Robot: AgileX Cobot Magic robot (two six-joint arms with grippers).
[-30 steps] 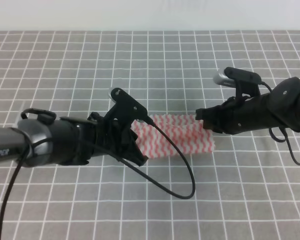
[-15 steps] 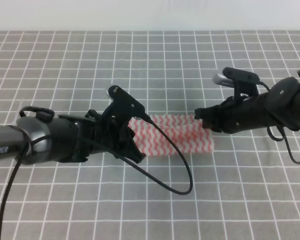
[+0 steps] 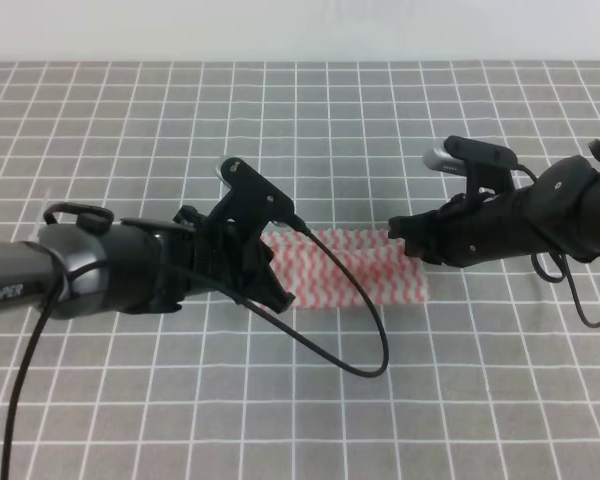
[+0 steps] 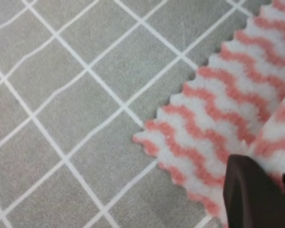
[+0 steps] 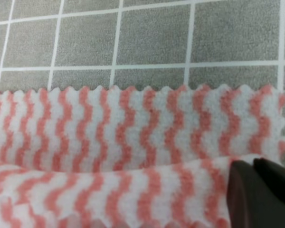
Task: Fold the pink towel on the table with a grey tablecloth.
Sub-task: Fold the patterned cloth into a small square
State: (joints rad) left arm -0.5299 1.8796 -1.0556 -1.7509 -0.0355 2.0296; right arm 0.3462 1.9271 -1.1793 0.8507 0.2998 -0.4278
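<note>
The pink towel (image 3: 355, 268) lies as a folded strip on the table with a grey tablecloth (image 3: 310, 130), between my two grippers. My left gripper (image 3: 278, 288) is at the towel's left end. In the left wrist view its dark fingers (image 4: 251, 194) are closed together on a raised upper layer, and the lower layer's zigzag corner (image 4: 152, 137) lies flat on the cloth. My right gripper (image 3: 400, 238) is at the towel's right end. There its fingers (image 5: 247, 190) pinch the upper layer over the flat lower layer (image 5: 133, 118).
A black cable (image 3: 365, 330) from the left arm loops across the towel and the cloth in front of it. The white-line grid runs on all around, and a pale wall edge (image 3: 300, 30) marks the far side.
The left arm has shifted slightly up and to the right at the towel's left end. The towel strip has become a little flatter and narrower. The right gripper has barely moved.
</note>
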